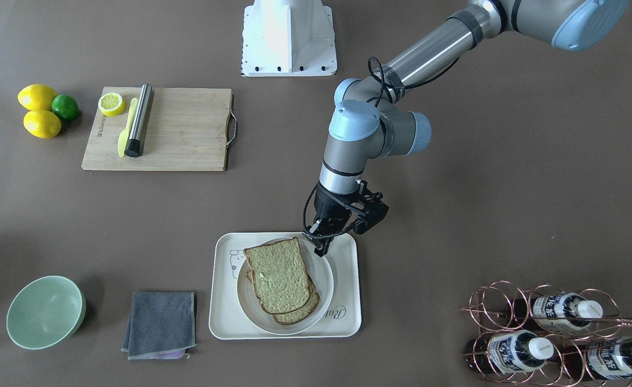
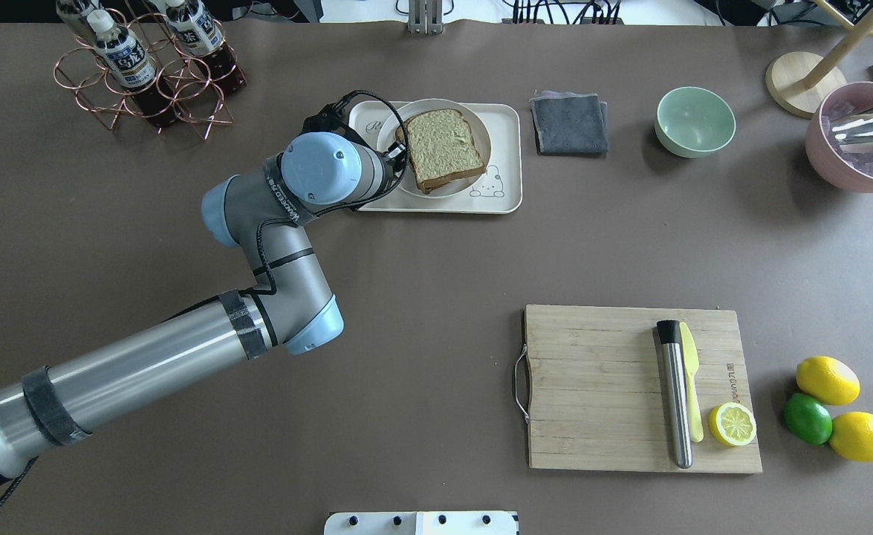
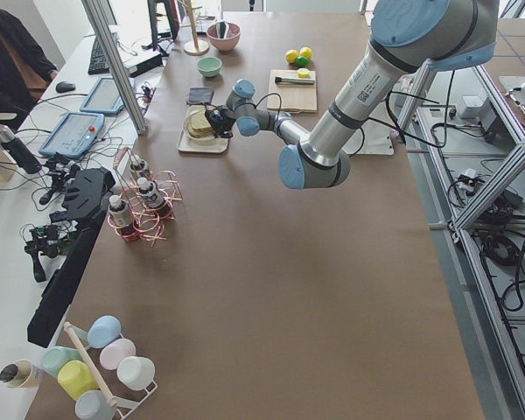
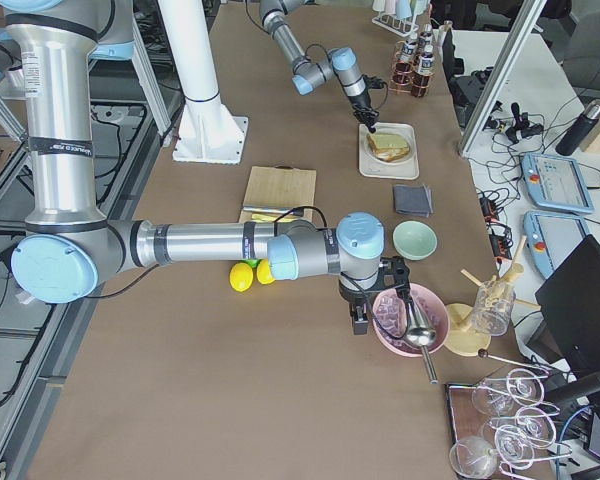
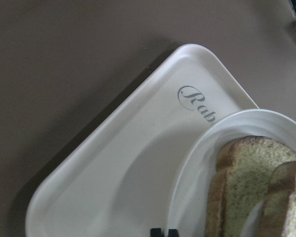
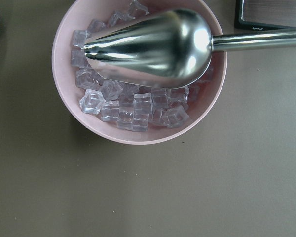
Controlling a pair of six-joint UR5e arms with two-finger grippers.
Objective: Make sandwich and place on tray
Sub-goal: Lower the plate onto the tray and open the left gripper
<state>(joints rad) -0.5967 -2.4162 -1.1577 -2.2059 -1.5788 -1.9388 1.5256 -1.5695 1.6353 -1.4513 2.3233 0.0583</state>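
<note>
I judge the sandwich (image 1: 279,279) is assembled and in place. It lies on a round white plate (image 1: 324,279), and the plate stands on the tray (image 1: 348,301) at the far side of the table, a little to the left of the middle as the robot sees it. The top slice (image 1: 272,263) is turned somewhat against the lower slice (image 1: 302,313). I cannot see the egg clearly; a pale strip between the slices in the left wrist view may be it. The left gripper (image 1: 322,243) hangs just beside the near left edge of the bread, over the plate's rim. Its fingers are slightly apart and opening, and they carry nothing. The step in hand, I think, is to withdraw. I would raise the arm straight up first and only then pull it back, so the fingertips do not catch the crust or push the plate. The right gripper (image 4: 361,312) is wide open and empty. It waits at the far right over a pink bowl (image 6: 138,137), which holds ice cubes (image 6: 138,106) and a metal scoop (image 6: 153,47). At the far left, a wire rack (image 2: 183,111) holds bottles (image 2: 120,52).
</note>
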